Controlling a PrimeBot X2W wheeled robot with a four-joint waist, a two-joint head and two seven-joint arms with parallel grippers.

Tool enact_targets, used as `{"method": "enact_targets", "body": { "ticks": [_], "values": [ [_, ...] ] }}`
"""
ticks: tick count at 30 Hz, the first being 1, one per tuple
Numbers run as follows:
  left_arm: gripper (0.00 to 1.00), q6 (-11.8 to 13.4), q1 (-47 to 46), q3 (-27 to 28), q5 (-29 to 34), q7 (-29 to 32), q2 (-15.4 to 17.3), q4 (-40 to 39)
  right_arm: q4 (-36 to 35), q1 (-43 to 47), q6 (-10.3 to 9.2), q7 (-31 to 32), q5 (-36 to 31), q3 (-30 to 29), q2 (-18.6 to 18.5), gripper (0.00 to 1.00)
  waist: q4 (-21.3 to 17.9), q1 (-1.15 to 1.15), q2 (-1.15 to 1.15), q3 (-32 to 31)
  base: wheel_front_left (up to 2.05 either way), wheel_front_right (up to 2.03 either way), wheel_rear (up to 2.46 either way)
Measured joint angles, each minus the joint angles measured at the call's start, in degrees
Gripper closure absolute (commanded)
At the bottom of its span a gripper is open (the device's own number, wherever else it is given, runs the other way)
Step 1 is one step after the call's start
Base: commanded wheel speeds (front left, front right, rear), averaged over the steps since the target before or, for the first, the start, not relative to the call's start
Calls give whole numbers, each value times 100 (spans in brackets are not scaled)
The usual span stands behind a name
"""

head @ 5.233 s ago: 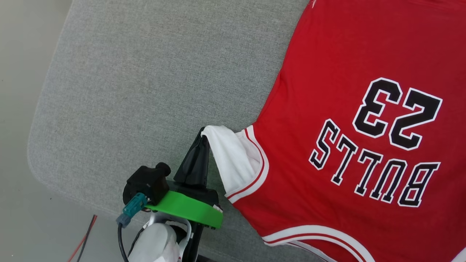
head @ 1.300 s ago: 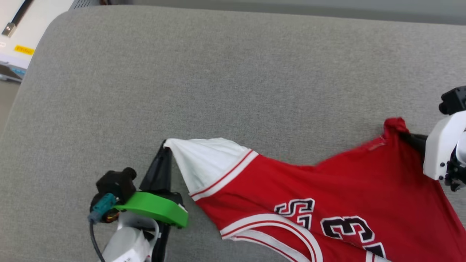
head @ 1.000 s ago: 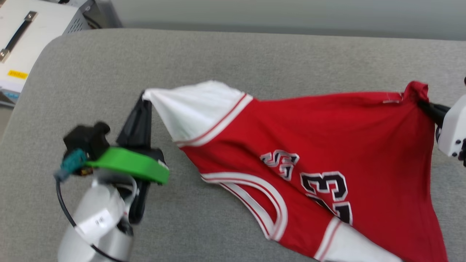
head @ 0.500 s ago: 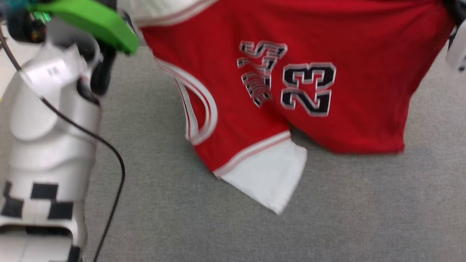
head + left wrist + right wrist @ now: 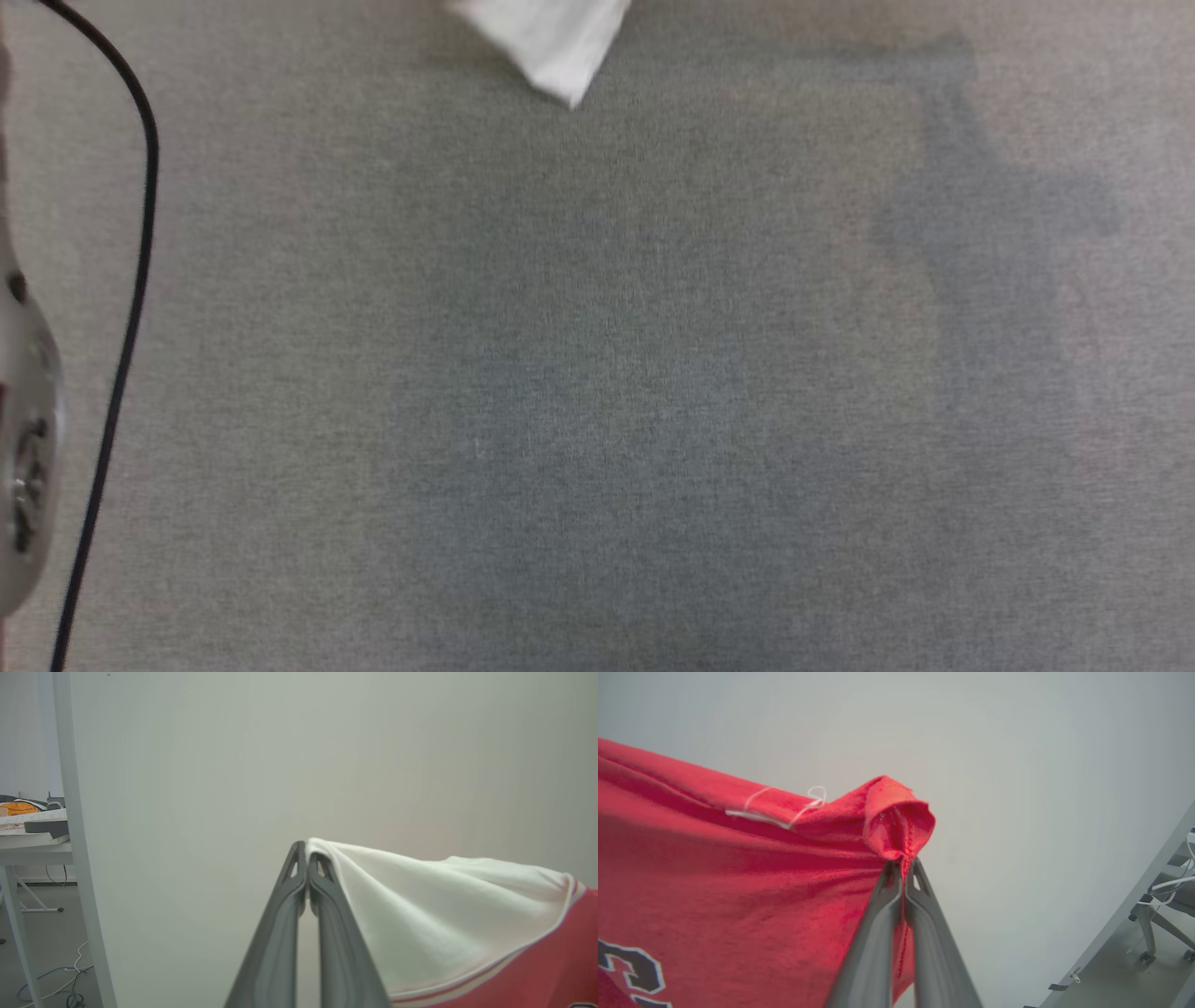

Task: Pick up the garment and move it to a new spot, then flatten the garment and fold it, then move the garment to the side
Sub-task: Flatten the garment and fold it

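Observation:
The garment hangs in the air between my two grippers. In the left wrist view my left gripper (image 5: 307, 851) is shut on a white corner panel of the garment (image 5: 434, 914), which drapes off to the right into red fabric. In the right wrist view my right gripper (image 5: 904, 868) is shut on a bunched red corner of the garment (image 5: 738, 882), with part of a black numeral at the lower left. In the head view only a white tip of the garment (image 5: 551, 42) dangles at the top edge above the grey surface (image 5: 597, 373).
My left arm's pale casing (image 5: 23, 439) and its black cable (image 5: 131, 280) run down the head view's left edge. A plain pale wall fills the background of both wrist views. A desk (image 5: 28, 835) and floor cables stand at far left; a chair base (image 5: 1157, 924) at far right.
Both grippers have risen with the garment, lifting it off the grey surface and out of the head view's top; only a white tip still hangs in view. The head camera has also shifted.

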Motion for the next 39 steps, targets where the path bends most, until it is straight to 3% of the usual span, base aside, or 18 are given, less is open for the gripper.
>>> {"method": "enact_targets", "body": {
  "ticks": [6,12,20,30,39],
  "values": [
    [100,130,-715,75,-12,-130,0,459,563,-998,0,-537,-123,-74,236,100,-22,0,0,628,0,0,0],
    [100,144,-788,121,-78,-367,-62,975,1240,-1519,-1,-1060,-235,51,475,100,-5,0,0,1189,0,0,0],
    [100,-136,-674,116,-297,-643,-307,1608,2189,-1677,-1,-1507,-21,436,503,100,129,0,0,1788,0,0,0],
    [100,-318,1228,68,-853,-937,-483,1545,2330,-25,-1,-1952,1017,1263,425,100,210,0,0,1526,0,0,0],
    [100,-335,3810,-107,-1355,-985,-349,204,1384,2066,-1,-1990,2262,1775,-129,100,283,-1,0,904,0,0,0]
  ]
}}
